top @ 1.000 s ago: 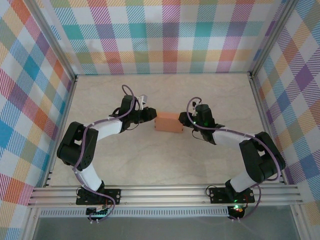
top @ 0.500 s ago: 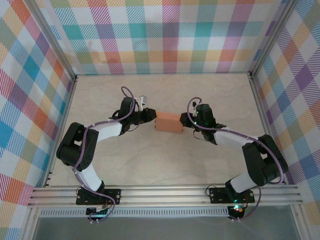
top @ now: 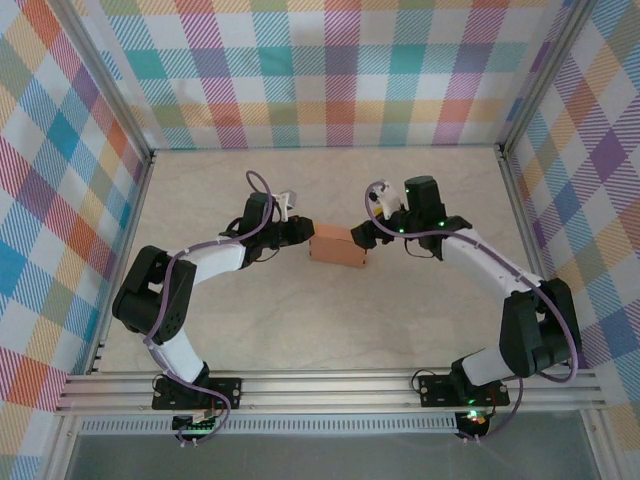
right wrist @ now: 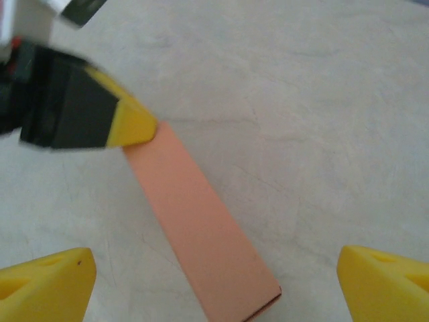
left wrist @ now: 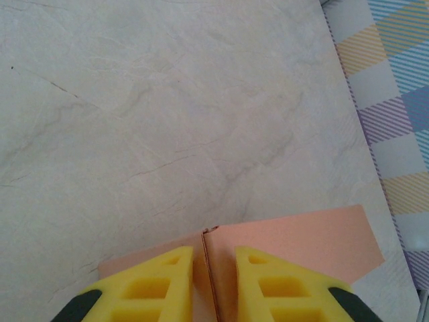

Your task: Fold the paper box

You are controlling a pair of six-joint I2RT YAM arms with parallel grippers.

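On the left side of the counter (top: 330,320), the left arm reaches in toward the middle. Its tool (top: 299,232) sits at the left end of the paper box (top: 337,246). In the left wrist view, the two yellow fingers (left wrist: 157,285) are drawn close together. A thin upright edge of the salmon-orange card is pinched in the narrow slot between them. The rest of the card forms a raised box beyond the fingertips, above the pale marbled surface.

The paper box lies near the centre of the counter between the two arms. It is a small closed rectangle, with its long side running roughly left to right and tilted slightly.

The right tool (top: 362,237) is just beside the right end of the box. In the right wrist view, its yellow fingers (right wrist: 47,282) are spread wide at the bottom corners. The box runs away between them without touching either one. At the far end of the box, the yellow tip of the left tool meets the card.
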